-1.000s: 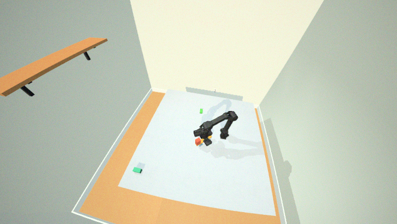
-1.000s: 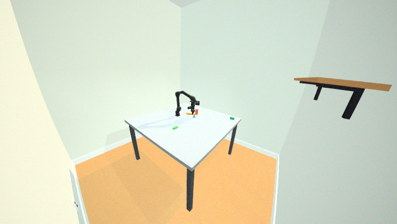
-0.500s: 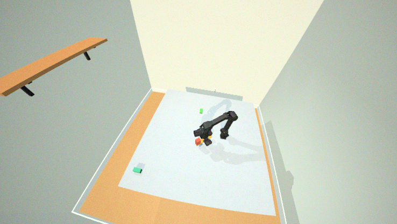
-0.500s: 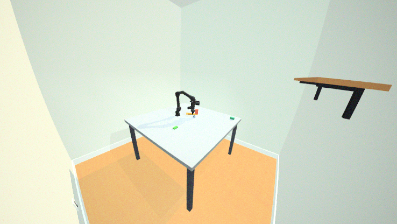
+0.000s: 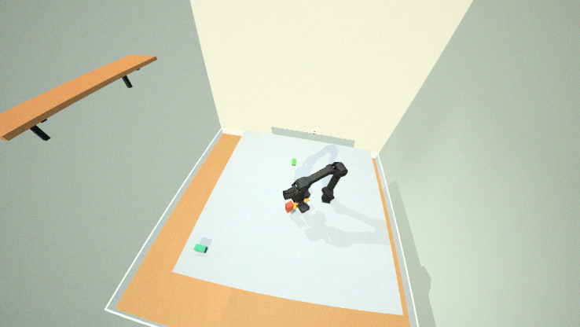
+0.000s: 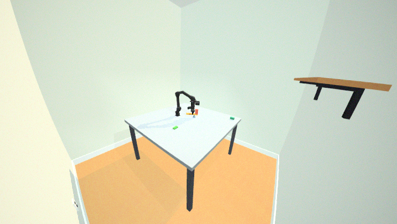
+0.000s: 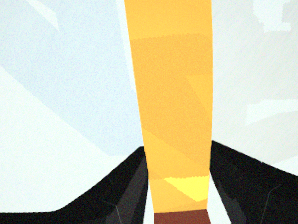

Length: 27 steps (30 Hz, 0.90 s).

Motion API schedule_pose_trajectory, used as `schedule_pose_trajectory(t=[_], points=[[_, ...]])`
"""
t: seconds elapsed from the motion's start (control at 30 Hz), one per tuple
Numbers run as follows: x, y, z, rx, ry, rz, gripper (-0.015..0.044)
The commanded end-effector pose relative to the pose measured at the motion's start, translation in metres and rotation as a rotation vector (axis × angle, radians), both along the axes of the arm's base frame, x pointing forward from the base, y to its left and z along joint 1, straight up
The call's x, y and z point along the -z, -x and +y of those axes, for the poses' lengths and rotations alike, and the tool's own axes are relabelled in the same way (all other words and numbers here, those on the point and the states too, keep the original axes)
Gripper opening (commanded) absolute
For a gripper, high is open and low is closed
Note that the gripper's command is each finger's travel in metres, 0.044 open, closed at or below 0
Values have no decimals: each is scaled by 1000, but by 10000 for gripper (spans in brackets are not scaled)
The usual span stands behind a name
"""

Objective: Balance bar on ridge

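Observation:
My gripper (image 5: 300, 203) (image 6: 192, 112) (image 7: 178, 152) points down and is shut on the yellow-orange bar, with one finger on each long side. The bar (image 5: 306, 200) (image 6: 188, 113) (image 7: 172, 75) looks about level in the exterior view, above the table. A red block (image 5: 288, 207) (image 6: 196, 111) stands on the bar's end away from the arm's base; a dark red part (image 7: 181, 217) shows at the wrist view's bottom edge. The small blue-grey ridge (image 5: 293, 211) (image 6: 193, 116) is under the bar, near the gripper and red block. Whether the bar touches it I cannot tell.
A bright green block (image 5: 294, 162) (image 6: 175, 127) lies on the table (image 5: 244, 227) (image 6: 191, 147). A darker green block (image 5: 200, 248) (image 6: 232, 118) is near a table corner. A wooden shelf (image 5: 81, 85) (image 6: 347, 83) is on the wall, away from the arm.

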<state>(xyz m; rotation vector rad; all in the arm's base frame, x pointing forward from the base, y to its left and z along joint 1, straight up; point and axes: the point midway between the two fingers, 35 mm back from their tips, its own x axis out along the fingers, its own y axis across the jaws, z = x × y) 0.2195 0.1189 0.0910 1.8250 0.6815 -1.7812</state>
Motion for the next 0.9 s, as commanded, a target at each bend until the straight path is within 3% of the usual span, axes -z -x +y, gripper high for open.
schedule_pose_trajectory(t=[0.0, 0.87], points=[[1, 0, 0, 5, -1, 1, 0], [3, 1, 0, 5, -1, 1, 0]])
